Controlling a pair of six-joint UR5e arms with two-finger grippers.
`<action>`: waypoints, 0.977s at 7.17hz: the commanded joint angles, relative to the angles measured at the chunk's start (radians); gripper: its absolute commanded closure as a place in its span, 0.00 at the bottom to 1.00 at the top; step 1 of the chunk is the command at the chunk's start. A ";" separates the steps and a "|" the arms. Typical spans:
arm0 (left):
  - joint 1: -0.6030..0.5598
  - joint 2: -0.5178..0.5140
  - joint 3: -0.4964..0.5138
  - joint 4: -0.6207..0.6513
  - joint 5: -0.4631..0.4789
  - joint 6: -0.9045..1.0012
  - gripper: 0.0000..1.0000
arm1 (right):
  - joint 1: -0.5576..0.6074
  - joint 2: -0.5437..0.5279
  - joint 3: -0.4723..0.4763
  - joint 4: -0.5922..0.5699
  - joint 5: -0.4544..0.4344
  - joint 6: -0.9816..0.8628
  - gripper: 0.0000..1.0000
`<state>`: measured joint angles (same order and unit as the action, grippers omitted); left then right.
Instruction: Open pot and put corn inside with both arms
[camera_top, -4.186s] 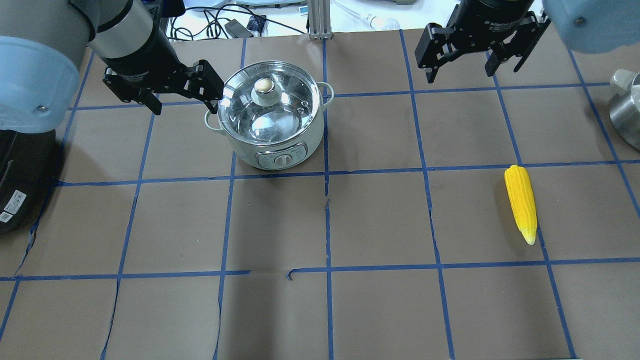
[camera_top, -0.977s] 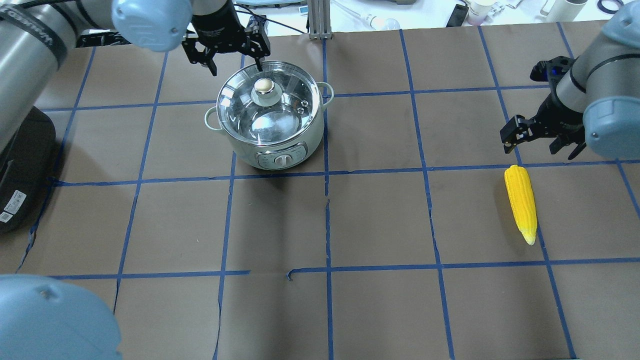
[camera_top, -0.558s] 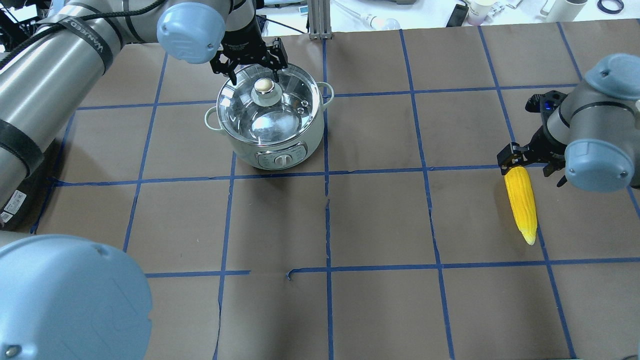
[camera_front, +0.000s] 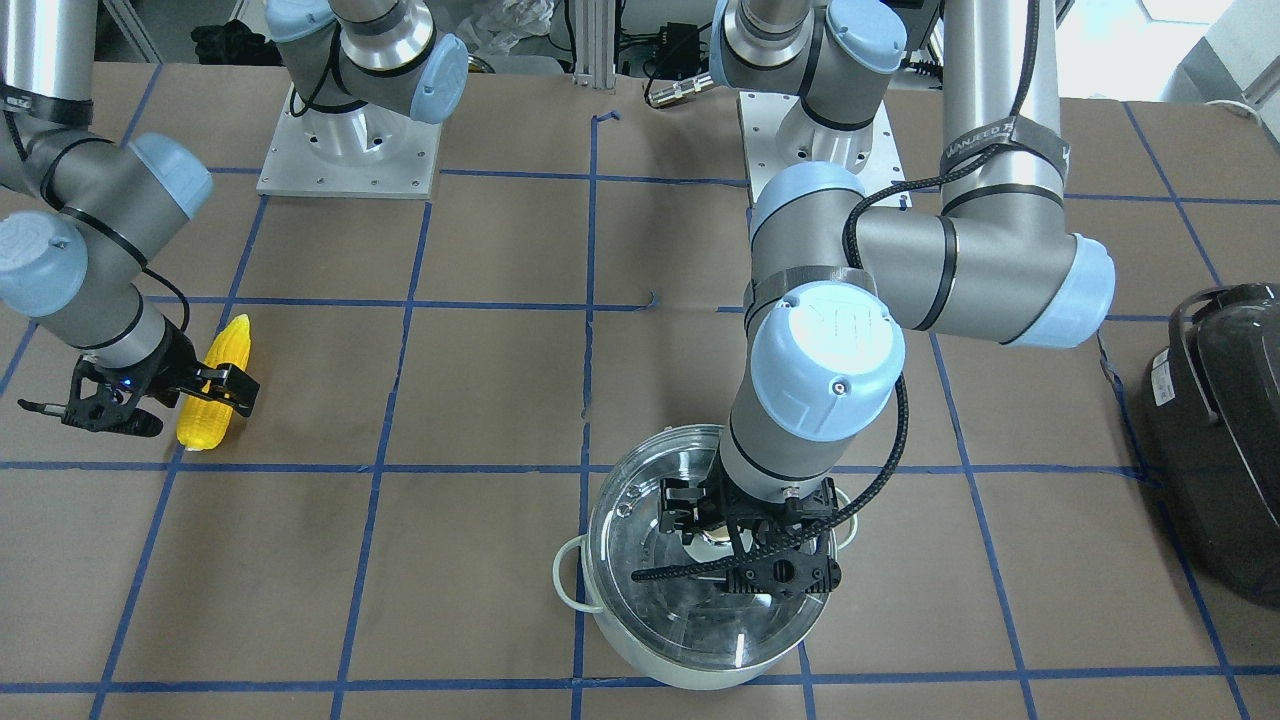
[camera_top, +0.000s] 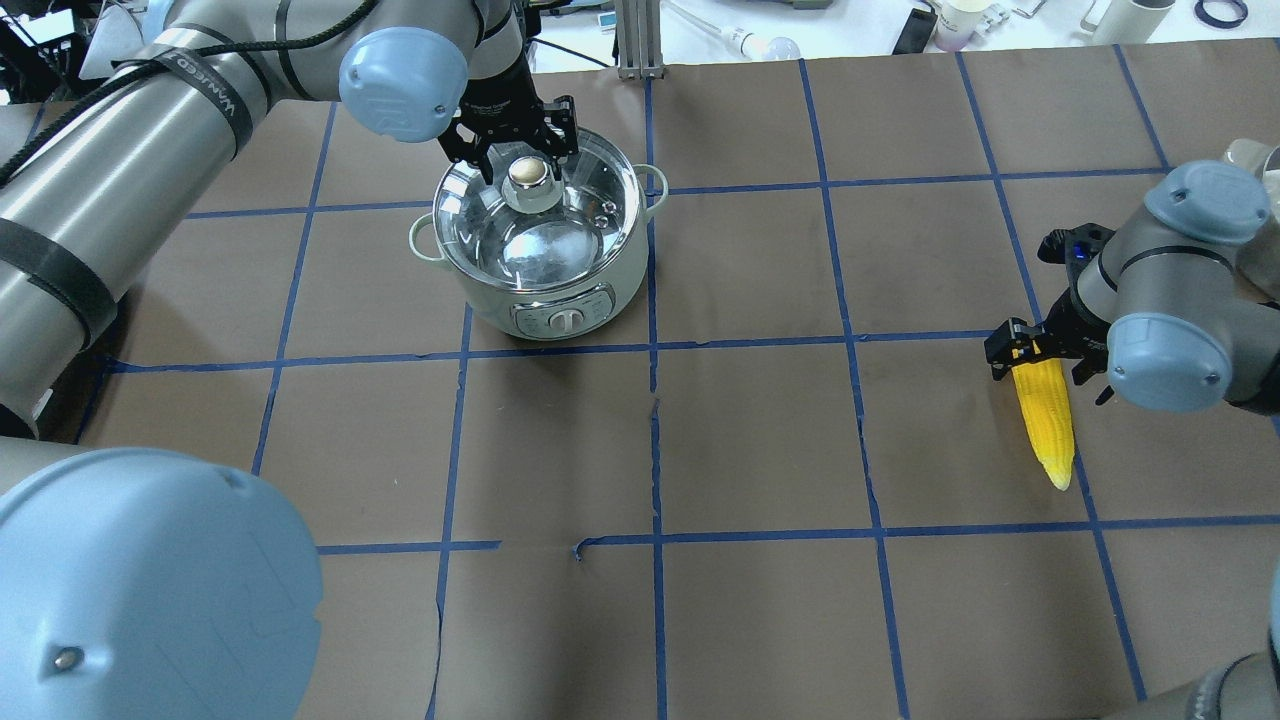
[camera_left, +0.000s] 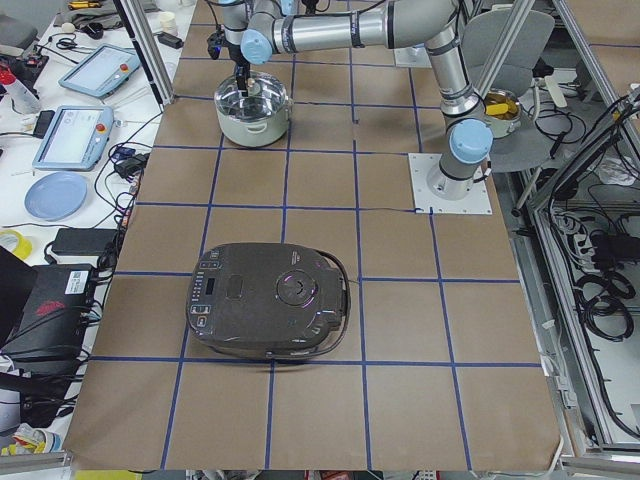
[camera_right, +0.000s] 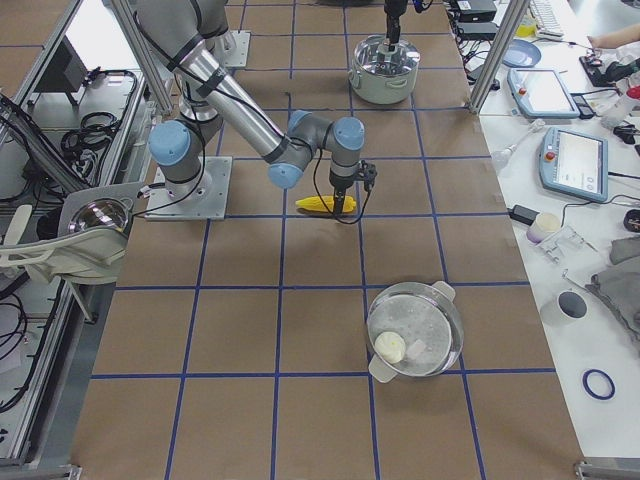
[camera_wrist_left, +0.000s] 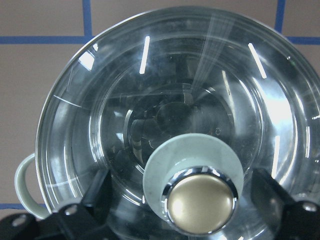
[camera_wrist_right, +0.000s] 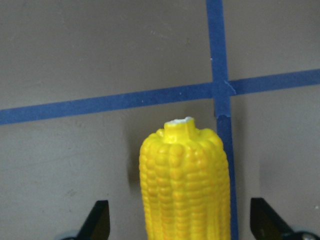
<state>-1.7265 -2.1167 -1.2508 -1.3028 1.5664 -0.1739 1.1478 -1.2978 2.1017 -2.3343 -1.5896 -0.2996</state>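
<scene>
Corn (camera_top: 1045, 425), blunt end between wide-spread right tool (camera_top: 1046, 365), lid knob (camera_top: 529, 174) on pot (camera_top: 624, 282) between wide-spread left tool (camera_top: 516, 158)

A dark grey cooker (camera_left: 268, 314) sits with its lid shut on the brown paper table (camera_left: 400, 330), which is gridded with blue tape (camera_top: 760, 537). On the white bench beside the cooker lies a blue plate (camera_left: 57, 194), with a grey tablet (camera_left: 70, 135) farther along. At the table's end opposite the cooker stands a steel pot (camera_right: 415, 328). A pale lump lies inside it.
</scene>
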 joint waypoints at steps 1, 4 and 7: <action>-0.002 0.001 0.001 0.002 -0.006 -0.012 0.84 | 0.000 -0.009 0.021 0.021 -0.041 0.005 0.00; 0.001 0.033 0.030 0.000 -0.009 -0.009 1.00 | -0.003 -0.009 0.070 0.007 -0.047 0.010 0.02; 0.117 0.070 0.100 -0.149 -0.008 0.139 1.00 | -0.013 -0.011 0.040 0.004 -0.044 0.007 0.17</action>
<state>-1.6666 -2.0649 -1.1671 -1.3793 1.5585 -0.1062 1.1408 -1.3074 2.1590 -2.3308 -1.6350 -0.2914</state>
